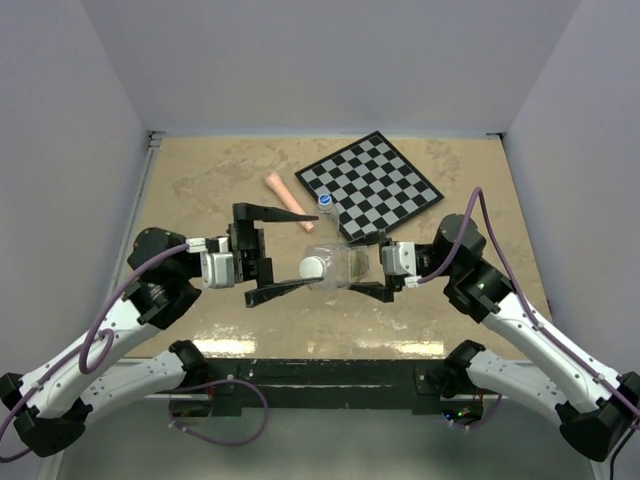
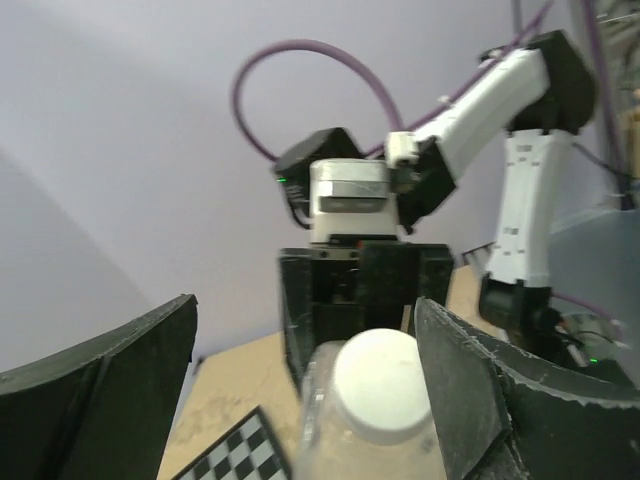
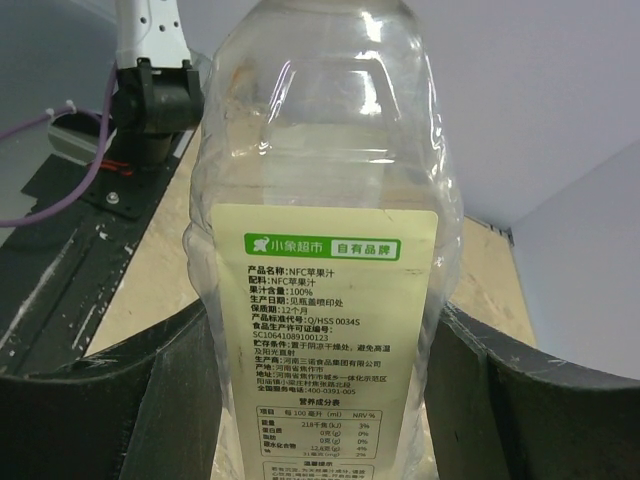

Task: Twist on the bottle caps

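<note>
Your left gripper (image 1: 305, 252) gaped wide around the white cap (image 1: 313, 267)
Your right gripper (image 1: 362, 266) clamped the large bottle (image 3: 320, 200) mid-table; pink stick (image 1: 288, 203), small bottle (image 1: 325, 205) and checkerboard (image 1: 372, 185) crowded the far side

A robot lab cell: plain grey walls (image 1: 300, 60) box in a beige table (image 1: 200, 180) with a checkerboard (image 1: 370, 185) right of centre.

Large bottle (image 3: 325, 130) clear glossy plastic; white cap (image 2: 385, 385) smooth matt; table (image 1: 200, 180) mottled, glossy.
</note>
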`<state>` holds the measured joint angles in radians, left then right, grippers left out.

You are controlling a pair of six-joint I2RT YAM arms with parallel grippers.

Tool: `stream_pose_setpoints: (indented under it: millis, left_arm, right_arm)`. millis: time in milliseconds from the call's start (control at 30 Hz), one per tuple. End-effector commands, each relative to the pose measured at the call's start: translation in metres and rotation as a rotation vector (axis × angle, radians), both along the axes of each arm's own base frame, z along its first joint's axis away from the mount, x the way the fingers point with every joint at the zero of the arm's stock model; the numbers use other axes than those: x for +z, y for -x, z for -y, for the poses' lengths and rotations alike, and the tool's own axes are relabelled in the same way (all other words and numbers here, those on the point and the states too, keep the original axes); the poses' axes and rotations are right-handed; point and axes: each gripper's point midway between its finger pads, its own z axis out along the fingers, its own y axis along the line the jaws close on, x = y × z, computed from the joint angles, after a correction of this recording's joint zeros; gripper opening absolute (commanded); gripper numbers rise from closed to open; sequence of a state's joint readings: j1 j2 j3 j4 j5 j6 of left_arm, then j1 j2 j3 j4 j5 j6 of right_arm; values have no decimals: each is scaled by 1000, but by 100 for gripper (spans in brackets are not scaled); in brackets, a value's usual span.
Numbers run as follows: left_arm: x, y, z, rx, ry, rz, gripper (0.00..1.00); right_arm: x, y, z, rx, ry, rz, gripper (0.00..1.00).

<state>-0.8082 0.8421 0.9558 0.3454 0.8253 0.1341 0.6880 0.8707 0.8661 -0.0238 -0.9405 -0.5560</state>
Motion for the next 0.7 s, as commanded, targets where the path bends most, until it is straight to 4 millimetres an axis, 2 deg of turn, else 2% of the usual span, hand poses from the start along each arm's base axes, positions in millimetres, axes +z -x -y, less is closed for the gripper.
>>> stream_pose_setpoints:
  millis: [0,67,200,300,333,367,400,500,667]
  left_arm:
    - [11,-42,-28,318,83,-25,96]
    - [13,-58,-45,450,128,-52,96]
    - [11,-84,-93,717,261,-115,98]
    - [-1,-104,-131,922,357,-190,98]
    - [-5,-109,-144,985,392,-209,98]
    - [-12,-113,-153,1034,412,-230,99]
    - [-17,-117,-163,1084,435,-253,99]
    - [-29,-123,-179,1176,458,-276,99]
    - [-41,-132,-190,1258,447,-293,100]
  right_arm:
    - [-3,-11,1,-97,-87,-36,0]
    - [-6,-18,3,-156,-145,-68,0]
    - [-7,-37,16,-306,-300,-124,0]
    - [-13,-48,27,-393,-421,-159,0]
    - [-7,-48,31,-397,-482,-151,0]
    - [-19,-51,32,-414,-490,-186,0]
    - [-19,-52,35,-417,-531,-181,0]
    - [-32,-56,39,-442,-588,-189,0]
    - [-55,-66,40,-493,-644,-202,0]
